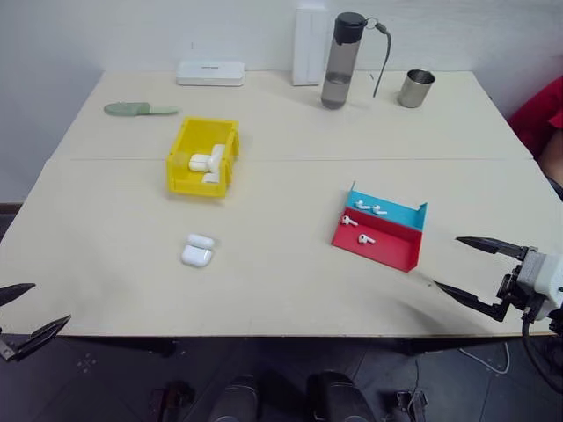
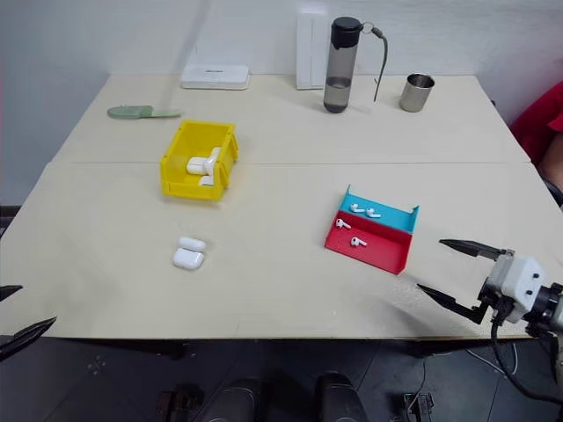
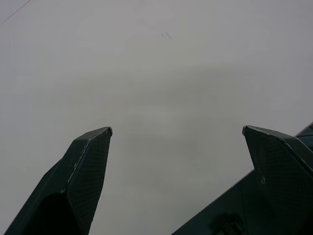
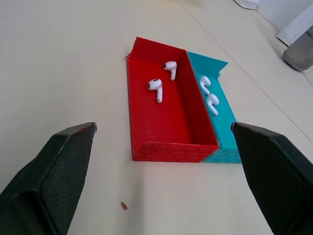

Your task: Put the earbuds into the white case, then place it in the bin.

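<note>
A: While both arms sit off the near edge, the desk (image 1: 290, 281) carries everything. Largest first?

B: Far edge: flat white box (image 1: 210, 72) toward the far left corner, tall white box (image 1: 310, 46) upright at mid-edge, dark water bottle (image 1: 340, 61) just beside it, metal cup (image 1: 416, 88) further right. Green flat object (image 1: 139, 109) near the left edge, behind the bin.

A: Bin?

B: Yellow bin (image 1: 186, 145) left of centre, well back from the near edge. White cases already inside it, count unclear.

A: Tray?

B: Red and blue stepped tray (image 1: 398, 248) right of centre, closer to the near edge. Blue step behind, red step in front.

A: White case?

B: White case (image 1: 198, 251) on bare desk between bin and near edge, lid flipped open. Nothing touching it.

A: Earbuds?

B: Earbuds (image 4: 155, 85) in the tray: two on the red step, two on the blue. All lying loose, apart from each other.

A: Grippers?

B: Right gripper (image 1: 462, 265) hovers at the near right corner, just beside the tray, jaws spread wide, holding nothing. Right wrist view has the tray between its fingers (image 4: 54, 171). Left gripper (image 1: 22, 312) off the near left corner, jaws likewise wide apart, empty, well away from the case.
</note>
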